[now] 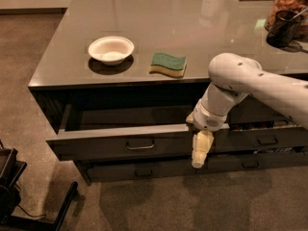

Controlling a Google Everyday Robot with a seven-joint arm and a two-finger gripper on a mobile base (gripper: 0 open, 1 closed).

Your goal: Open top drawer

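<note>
One gripper at the open top drawer.
It hangs pointing down at the drawer front's right end; whether it is spread or closed, I cannot tell.

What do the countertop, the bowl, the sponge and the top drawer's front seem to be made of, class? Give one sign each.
The countertop: probably polished stone or laminate; it mirrors lights. The bowl: white ceramic or plastic, smooth. The sponge: foam, green scouring layer over yellow. The top drawer: dark matte panel, metal-looking handle. The gripper hangs at its front edge.
</note>
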